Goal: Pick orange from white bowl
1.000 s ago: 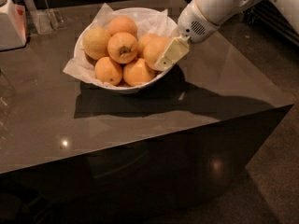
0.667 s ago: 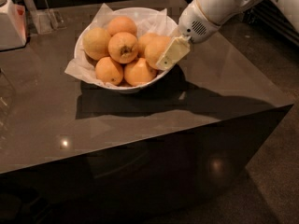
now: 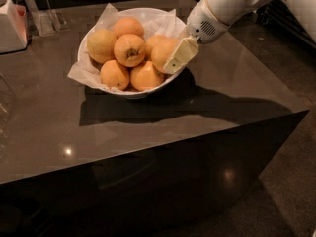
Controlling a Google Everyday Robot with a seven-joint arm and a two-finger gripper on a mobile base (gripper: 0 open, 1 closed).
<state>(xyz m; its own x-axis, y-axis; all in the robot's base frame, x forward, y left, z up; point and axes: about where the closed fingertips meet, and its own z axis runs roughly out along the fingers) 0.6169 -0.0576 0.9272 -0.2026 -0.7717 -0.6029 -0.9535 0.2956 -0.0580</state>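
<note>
The white bowl (image 3: 129, 91), lined with crinkled white paper, stands at the back middle of the dark table and holds several oranges. The orange (image 3: 160, 52), large, smooth and golden, lies at the bowl's right side. The gripper (image 3: 172, 63) reaches in from the upper right over the bowl's right rim and rests against the right side of this orange, covering part of it. An orange with a dark stem dimple (image 3: 129, 49) lies in the middle of the pile, and a yellowish one (image 3: 101, 45) lies at the left.
The white arm (image 3: 222, 9) comes down from the upper right corner. A white object (image 3: 11, 26) and a clear holder (image 3: 47, 19) stand at the table's back left. The table's front edge (image 3: 163, 139) and right corner (image 3: 306, 107) drop to the floor.
</note>
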